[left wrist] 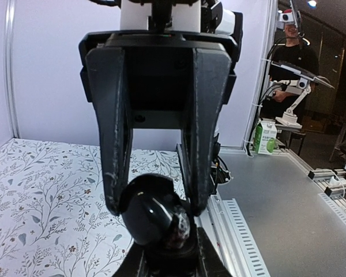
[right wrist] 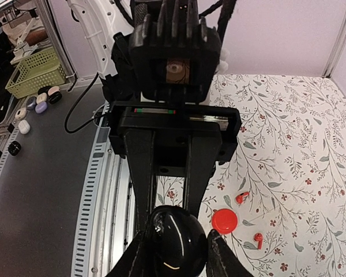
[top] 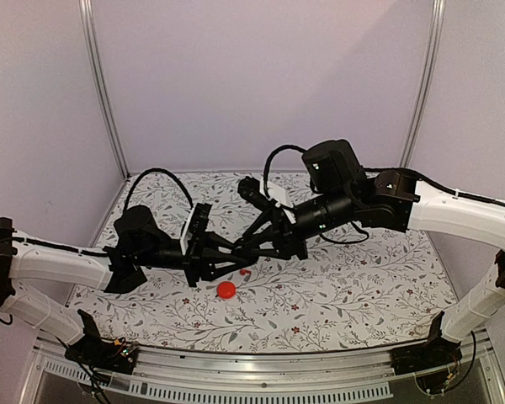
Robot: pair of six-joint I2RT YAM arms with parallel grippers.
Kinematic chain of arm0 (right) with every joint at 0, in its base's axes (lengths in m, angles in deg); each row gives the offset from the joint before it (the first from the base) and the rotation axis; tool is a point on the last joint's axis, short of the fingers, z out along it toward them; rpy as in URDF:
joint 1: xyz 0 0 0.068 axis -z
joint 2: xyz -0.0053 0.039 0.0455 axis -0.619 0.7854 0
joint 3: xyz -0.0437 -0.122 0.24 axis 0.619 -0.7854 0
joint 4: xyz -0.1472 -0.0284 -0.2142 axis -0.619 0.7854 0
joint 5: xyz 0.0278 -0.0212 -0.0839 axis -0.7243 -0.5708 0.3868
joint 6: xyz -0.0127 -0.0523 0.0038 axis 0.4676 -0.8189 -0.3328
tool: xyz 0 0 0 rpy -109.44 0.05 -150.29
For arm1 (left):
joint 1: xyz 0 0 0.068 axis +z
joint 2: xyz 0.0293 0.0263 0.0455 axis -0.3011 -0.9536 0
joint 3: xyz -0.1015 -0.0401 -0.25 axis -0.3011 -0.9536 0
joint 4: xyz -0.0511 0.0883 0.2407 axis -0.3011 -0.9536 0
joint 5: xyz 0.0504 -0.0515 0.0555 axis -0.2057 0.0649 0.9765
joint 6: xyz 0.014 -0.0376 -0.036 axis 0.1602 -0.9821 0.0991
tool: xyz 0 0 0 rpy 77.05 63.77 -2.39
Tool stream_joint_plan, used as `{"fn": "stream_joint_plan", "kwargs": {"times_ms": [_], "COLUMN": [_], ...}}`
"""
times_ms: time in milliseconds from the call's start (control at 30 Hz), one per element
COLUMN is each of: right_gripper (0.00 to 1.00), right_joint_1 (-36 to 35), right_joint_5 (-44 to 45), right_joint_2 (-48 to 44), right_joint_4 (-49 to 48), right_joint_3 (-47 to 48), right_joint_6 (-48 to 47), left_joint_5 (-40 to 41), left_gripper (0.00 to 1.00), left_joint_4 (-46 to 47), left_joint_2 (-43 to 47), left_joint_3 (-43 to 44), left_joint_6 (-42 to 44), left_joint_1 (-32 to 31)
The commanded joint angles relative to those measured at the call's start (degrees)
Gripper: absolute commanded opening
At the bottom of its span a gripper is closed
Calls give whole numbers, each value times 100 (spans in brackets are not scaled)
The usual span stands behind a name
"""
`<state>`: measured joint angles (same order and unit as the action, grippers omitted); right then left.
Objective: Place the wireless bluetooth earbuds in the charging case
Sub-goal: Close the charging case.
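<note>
I thought the left tool (left wrist: 155, 202) should hold the black case (left wrist: 150, 222) steady while the right tool (right wrist: 176, 257) worked on it. Near me, two red earbuds (right wrist: 241, 198) lay on the bench (right wrist: 288, 144) beside a red case (right wrist: 224, 220). Farther back, the left arm (top: 59, 265) and right arm (top: 454, 210) stretched well above the bench, tips meeting. The left tool clenched the black case. I could not tell if the right tool pinched it.

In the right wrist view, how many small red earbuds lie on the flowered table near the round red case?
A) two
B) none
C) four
A: one red earbud lies up-right of the red case and a second down-right, both loose on the table.
</note>
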<state>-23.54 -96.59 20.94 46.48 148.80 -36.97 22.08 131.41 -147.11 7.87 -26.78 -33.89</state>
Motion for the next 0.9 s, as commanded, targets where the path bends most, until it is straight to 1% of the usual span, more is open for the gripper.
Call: {"fn": "stream_joint_plan", "kwargs": {"times_ms": [0, 100, 233, 467, 567, 733, 800, 867], "right_gripper": [31, 30, 29, 28, 28, 25, 26, 28], "right_joint_1": [-333, -335, -335, -380, -443, -570, -597, -617], "right_joint_5": [-387, -237, 8, 64, 258, 533, 532, 493], "right_joint_2": [-85, -66, 12, 85, 185, 238, 200, 162], "right_joint_4": [315, 314, 340, 432, 551, 612, 603, 592], "right_joint_3": [43, 78, 160, 194, 231, 276, 272, 271], "right_joint_6": [-77, -29, 108, 129, 81, 3, -26, -46], "left_joint_5": [533, 476, 351, 475, 500, 674, 725, 742], "left_gripper": [0, 0, 0, 0, 0, 0, 0, 0], "left_joint_4": [284, 275, -36, -58, -43, 46, 52, 77], "left_joint_2": [-58, -61, -62, -11, -11, 37, 51, 51], "left_joint_3": [187, 193, 290, 268, 257, 196, 176, 158], "left_joint_6": [-118, -76, 169, 196, 202, 105, 64, 46], "left_joint_1": [253, 254, 220, 220, 215, 243, 270, 283]}}
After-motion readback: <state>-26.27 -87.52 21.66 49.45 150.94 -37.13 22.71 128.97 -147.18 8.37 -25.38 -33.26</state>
